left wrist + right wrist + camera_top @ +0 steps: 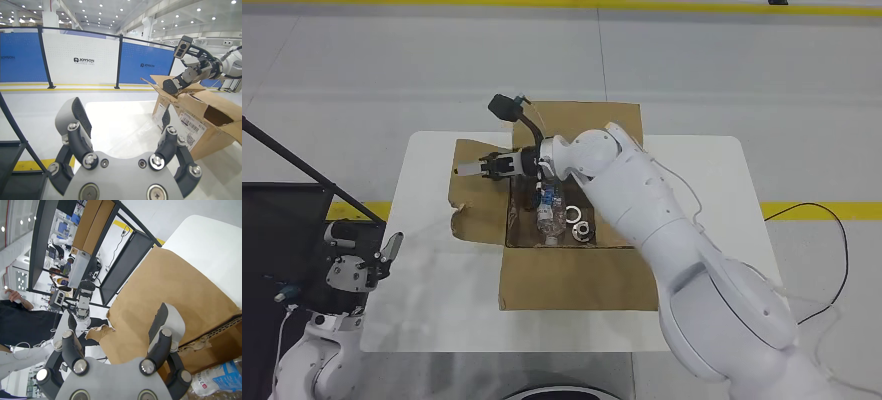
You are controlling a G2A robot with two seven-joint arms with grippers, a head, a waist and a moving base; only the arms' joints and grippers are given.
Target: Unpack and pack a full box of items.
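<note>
Overhead, the cardboard box sat open in the middle of the table with a bottle inside, and the right gripper was over its left flap. From the left wrist, the left gripper hung with its jaws spread at the table's near-left edge, the box to its right. From the right wrist, the right gripper's jaws also stood spread above the left flap.

The right arm hides part of the cardboard box interior in the top view; a ring-shaped item beside the bottle is too small to identify. The right wrist view's edge cuts off the bottle's body
</note>
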